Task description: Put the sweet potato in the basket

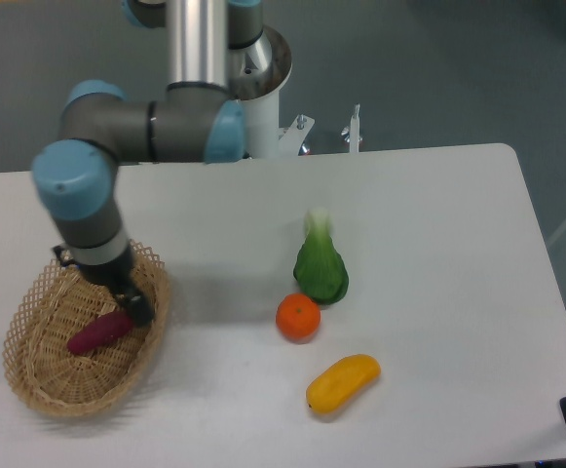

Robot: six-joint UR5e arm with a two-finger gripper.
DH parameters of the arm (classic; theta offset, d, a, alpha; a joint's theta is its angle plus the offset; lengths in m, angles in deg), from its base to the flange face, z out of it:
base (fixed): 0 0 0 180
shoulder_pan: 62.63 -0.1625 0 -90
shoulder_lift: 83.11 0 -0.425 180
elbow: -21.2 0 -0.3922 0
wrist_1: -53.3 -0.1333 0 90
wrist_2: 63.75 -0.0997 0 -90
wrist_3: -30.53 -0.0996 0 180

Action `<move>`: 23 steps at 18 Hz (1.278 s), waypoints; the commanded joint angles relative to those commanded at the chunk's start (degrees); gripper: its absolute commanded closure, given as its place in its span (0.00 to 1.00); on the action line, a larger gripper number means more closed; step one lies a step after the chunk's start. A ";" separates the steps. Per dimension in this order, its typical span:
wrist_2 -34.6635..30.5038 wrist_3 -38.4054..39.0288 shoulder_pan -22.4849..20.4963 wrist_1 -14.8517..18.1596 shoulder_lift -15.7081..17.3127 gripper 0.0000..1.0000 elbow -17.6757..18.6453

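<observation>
The small magenta-purple sweet potato (99, 332) lies inside the oval, light tan woven wicker basket (39, 385), on its floor, just below and to the left of the hand (134, 310). The hand is down inside the basket rim, and its dark tip appears to touch or nearly touch the near end of the tuber. Whether the fingers are parted or pressed together on it cannot be made out, since they show only as a dark mass from this view.

Judged from how things lie, the main work looks done: the tuber is in the basket and seems to rest on the weave. What appears left is for the hand to let go, if it has not, and lift clear.

Well to the right of the hand on the white bench (438, 214) sit a green leafy vegetable (320, 266), a round orange (298, 318) and a yellow-orange oblong fruit (343, 383), all apart from the basket.
</observation>
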 joint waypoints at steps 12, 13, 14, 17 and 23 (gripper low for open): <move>0.00 -23.81 -22.50 1.67 2.90 0.00 2.90; 0.00 -25.92 -23.83 1.76 2.91 0.00 2.90; 0.00 -27.77 -24.97 1.76 2.91 0.00 2.90; 0.00 -33.39 -28.92 1.76 2.91 0.00 2.90; 0.35 -39.39 -33.24 1.32 1.94 0.00 2.38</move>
